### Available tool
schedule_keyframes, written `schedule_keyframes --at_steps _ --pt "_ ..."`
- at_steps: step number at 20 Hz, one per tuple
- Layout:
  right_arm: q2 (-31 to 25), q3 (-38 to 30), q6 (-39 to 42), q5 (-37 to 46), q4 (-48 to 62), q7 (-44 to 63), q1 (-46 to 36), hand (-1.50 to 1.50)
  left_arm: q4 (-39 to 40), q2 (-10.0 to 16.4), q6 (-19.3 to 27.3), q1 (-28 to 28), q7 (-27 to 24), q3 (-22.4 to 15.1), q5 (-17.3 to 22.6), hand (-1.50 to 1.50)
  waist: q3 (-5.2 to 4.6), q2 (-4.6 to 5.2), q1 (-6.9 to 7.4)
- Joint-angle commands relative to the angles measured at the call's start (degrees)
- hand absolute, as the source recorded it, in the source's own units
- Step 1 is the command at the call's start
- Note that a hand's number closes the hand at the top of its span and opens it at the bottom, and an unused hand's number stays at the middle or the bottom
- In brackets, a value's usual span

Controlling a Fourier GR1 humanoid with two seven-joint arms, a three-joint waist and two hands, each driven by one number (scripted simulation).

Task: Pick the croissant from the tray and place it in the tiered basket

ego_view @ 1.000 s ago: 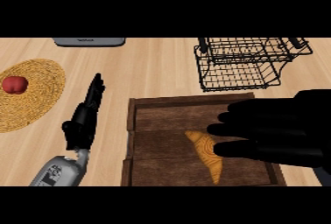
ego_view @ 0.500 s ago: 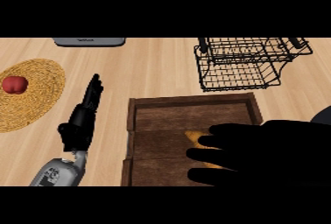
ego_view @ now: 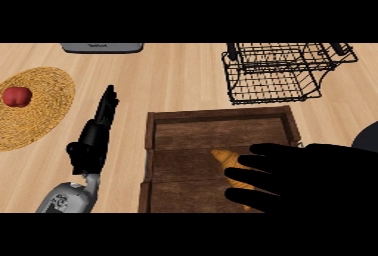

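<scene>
A golden croissant (ego_view: 226, 158) lies in the dark wooden tray (ego_view: 218, 115), toward its right middle; only its left tip and a sliver lower down show. My right hand (ego_view: 310, 175) hovers over it from the lower right, fingers stretched leftward and spread, covering most of the pastry. Whether the fingers touch it cannot be seen. The black wire tiered basket (ego_view: 284, 70) stands beyond the tray at the upper right, holding nothing that I can see. My left hand (ego_view: 92, 142) rests open on the counter left of the tray, fingers pointing away from me.
A round woven mat (ego_view: 44, 105) with a red apple (ego_view: 16, 96) lies at the far left. A grey flat object (ego_view: 102, 47) sits at the top edge. Light wooden counter shows between tray and basket.
My right hand has moved leftward over the tray and come down over the croissant, hiding more of it. The left hand stays still.
</scene>
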Motion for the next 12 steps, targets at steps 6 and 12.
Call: schedule_keyframes --at_steps 6,12 --pt "6.0 3.5 5.9 19.3 -1.1 -5.3 3.3 -1.5 -0.3 -2.2 -0.4 0.7 -0.5 0.4 -2.7 0.0 0.06 0.15 0.52" --pt "4.5 2.1 7.9 26.3 0.5 -16.9 1.9 -1.5 1.1 -3.1 -2.4 1.2 -1.7 1.7 -2.6 0.0 0.07 0.23 0.55"
